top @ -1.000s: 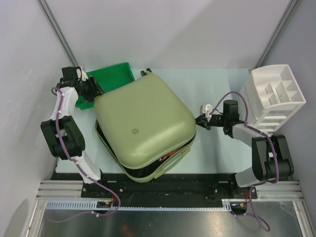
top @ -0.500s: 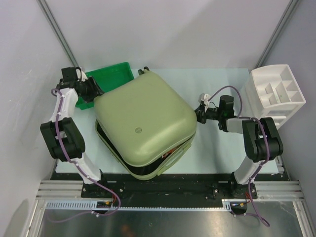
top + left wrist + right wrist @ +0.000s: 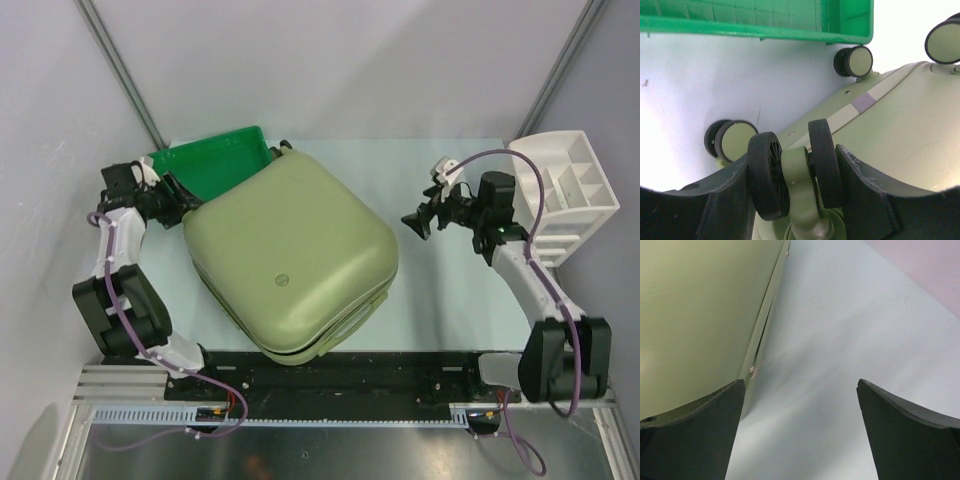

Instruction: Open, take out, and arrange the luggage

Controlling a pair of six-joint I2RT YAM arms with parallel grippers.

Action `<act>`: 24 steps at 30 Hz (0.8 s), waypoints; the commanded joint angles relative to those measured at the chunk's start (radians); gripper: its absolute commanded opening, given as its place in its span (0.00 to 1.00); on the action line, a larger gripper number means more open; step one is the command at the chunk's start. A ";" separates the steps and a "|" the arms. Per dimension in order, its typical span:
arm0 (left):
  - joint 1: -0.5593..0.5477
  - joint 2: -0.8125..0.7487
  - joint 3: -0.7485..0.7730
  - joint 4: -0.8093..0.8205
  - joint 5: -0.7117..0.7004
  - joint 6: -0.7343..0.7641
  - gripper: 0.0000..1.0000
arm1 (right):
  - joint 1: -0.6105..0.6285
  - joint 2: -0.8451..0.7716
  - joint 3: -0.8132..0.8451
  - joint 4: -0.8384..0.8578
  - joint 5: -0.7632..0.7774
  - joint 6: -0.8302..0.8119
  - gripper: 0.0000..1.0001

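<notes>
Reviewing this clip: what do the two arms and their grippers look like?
The left arm and right arm have white links between blocky black joints. A purple cable runs loosely along each. The left gripper and right gripper have dark, broad fingers tapering toward the tips. No readable markings show.

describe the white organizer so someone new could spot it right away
Start at the big olive suitcase on the table. Go right to the table's far right corner. The organizer there is white, its top split into small compartments, unlike the flat green tray.
</notes>
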 commanded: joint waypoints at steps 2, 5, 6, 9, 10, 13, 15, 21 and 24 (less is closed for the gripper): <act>0.011 -0.114 -0.141 -0.162 0.076 0.126 0.31 | 0.011 -0.195 0.022 -0.434 0.063 0.056 1.00; 0.011 -0.154 -0.183 -0.168 0.047 0.149 0.41 | 0.049 -0.304 0.021 -0.566 0.052 0.170 1.00; 0.011 -0.180 -0.191 -0.168 0.044 0.155 0.45 | 0.054 -0.322 0.022 -0.596 0.024 0.263 1.00; 0.011 -0.207 -0.206 -0.166 0.027 0.155 0.62 | 0.055 -0.359 -0.008 -0.671 -0.029 0.449 0.95; 0.011 -0.209 -0.204 -0.168 0.031 0.146 0.65 | 0.057 -0.369 -0.031 -0.681 -0.032 0.595 0.95; 0.017 -0.223 -0.204 -0.166 0.038 0.126 0.75 | 0.060 -0.399 -0.142 -0.636 -0.076 0.824 0.95; 0.034 -0.230 -0.201 -0.166 0.048 0.119 0.77 | 0.074 -0.460 -0.242 -0.532 -0.051 0.950 0.95; 0.077 -0.250 -0.189 -0.166 0.082 0.100 0.84 | 0.215 -0.528 -0.407 -0.389 -0.018 1.063 0.96; 0.077 -0.255 -0.188 -0.166 0.099 0.082 0.84 | 0.232 -0.493 -0.530 -0.224 -0.059 1.151 0.84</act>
